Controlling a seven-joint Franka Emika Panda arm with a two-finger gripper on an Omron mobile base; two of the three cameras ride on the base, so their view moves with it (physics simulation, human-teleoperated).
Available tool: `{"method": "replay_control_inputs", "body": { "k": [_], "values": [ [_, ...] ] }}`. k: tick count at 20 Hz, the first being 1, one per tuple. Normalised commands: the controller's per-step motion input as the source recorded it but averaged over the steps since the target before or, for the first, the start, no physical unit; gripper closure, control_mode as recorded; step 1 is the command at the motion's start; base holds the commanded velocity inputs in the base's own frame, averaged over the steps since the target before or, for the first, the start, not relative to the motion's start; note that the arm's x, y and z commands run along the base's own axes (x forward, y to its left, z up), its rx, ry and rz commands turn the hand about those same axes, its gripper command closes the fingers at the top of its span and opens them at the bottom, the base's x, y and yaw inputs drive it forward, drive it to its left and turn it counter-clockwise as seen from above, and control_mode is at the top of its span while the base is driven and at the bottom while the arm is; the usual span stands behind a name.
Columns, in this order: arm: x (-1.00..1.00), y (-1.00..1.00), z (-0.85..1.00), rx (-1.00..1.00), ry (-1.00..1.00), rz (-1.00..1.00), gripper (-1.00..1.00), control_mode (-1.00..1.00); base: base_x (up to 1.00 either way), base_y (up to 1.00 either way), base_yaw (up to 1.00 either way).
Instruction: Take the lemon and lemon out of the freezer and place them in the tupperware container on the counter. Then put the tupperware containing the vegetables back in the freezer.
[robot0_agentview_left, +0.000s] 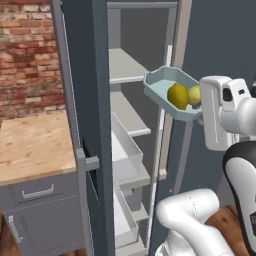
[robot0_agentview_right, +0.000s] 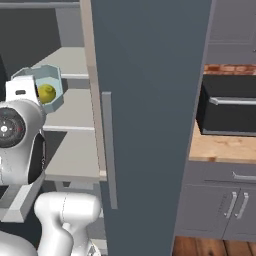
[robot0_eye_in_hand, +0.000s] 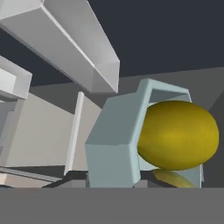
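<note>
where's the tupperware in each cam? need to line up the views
Left base view: tupperware upper right of centre, tilted, held up in front of the open freezer, two lemons inside.
Right base view: upper left, above the arm, one lemon showing.
Hand view: centre, close up, big lemon against it.
Shared landmark: the pale freezer shelves.

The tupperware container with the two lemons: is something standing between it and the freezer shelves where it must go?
Nothing visible blocks it. The tupperware container, carrying both lemons, is held up at the open freezer, and the shelf beside it looks bare.
</note>
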Motion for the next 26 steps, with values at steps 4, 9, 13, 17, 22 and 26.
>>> {"method": "replay_control_inputs", "body": {
  "k": [4, 9, 13, 17, 22, 26],
  "values": [
    [0.0, 0.0, 0.0, 0.0, 0.0, 0.0, 1.0, 1.0, 0.08, 0.2, 0.0],
    [0.0, 0.0, 0.0, 0.0, 0.0, 0.0, 1.0, 1.0, 0.29, 0.08, 0.0],
    [0.0, 0.0, 0.0, 0.0, 0.0, 0.0, 1.0, 1.0, 0.26, 0.2, 0.0],
    [0.0, 0.0, 0.0, 0.0, 0.0, 0.0, 1.0, 1.0, 0.05, 0.14, 0.0],
    [0.0, 0.0, 0.0, 0.0, 0.0, 0.0, 1.0, 1.0, 0.02, 0.18, 0.0],
    [0.0, 0.0, 0.0, 0.0, 0.0, 0.0, 1.0, 1.0, 0.08, 0.02, 0.0]
  ]
}}
